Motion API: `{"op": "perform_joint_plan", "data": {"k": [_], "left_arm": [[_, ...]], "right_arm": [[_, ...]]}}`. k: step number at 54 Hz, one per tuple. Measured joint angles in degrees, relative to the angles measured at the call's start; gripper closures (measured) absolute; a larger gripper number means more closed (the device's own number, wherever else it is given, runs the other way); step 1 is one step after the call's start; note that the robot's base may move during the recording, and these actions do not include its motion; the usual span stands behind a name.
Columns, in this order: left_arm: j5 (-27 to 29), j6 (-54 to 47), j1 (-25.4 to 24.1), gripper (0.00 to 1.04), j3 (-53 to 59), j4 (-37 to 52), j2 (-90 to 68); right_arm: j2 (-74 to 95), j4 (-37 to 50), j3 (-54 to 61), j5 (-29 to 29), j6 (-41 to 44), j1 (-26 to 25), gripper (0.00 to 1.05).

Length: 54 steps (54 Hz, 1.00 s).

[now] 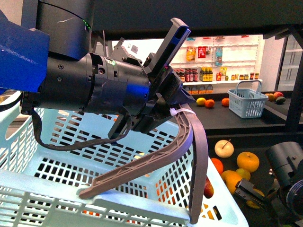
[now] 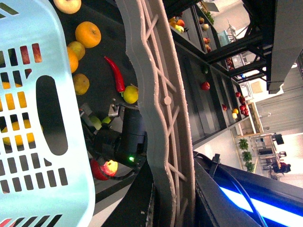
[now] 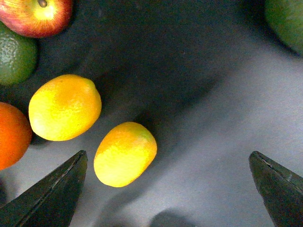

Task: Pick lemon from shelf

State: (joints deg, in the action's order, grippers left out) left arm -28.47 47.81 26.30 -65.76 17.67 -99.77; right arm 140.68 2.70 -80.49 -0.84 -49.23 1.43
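The lemon (image 3: 125, 153), an oval bright yellow fruit, lies on the dark tier of the shelf (image 3: 213, 94). My right gripper (image 3: 168, 156) hangs open above that tier. The lemon sits just inside one of its fingertips (image 3: 61, 187), touching neither. In the front view the right gripper (image 1: 247, 191) is low at the right, over the shelf's (image 1: 236, 124) lower tier of fruit. My left gripper (image 1: 173, 106) is shut on the grey-brown basket handle (image 1: 189, 137) and holds the light blue basket (image 1: 118, 208) up close to the camera. The left gripper (image 2: 165, 203) clamps that handle (image 2: 156, 94) in its wrist view too.
Beside the lemon lie a rounder yellow-orange fruit (image 3: 65, 107), an orange (image 3: 12, 135), a lime (image 3: 14, 56), a red apple (image 3: 38, 16) and a green fruit (image 3: 286, 21). A small blue basket (image 1: 247, 101) stands on the upper tier. A red chili (image 2: 116, 75) lies among the fruit.
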Motion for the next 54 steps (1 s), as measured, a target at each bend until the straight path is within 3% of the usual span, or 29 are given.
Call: {"op": "perform_joint_plan", "data": {"k": [23,54], "left_arm": [[0.0,0.0,0.0,0.93,0.0,0.0,0.0],[0.0,0.0,0.0,0.93,0.0,0.0,0.0]], "right_arm": [[6.5,-6.0,-7.2,-0.6,-9.3,4.9,0.02],[16.2,-9.4,-19.8,-3.3,-7.9,6.5,0.02]]}}
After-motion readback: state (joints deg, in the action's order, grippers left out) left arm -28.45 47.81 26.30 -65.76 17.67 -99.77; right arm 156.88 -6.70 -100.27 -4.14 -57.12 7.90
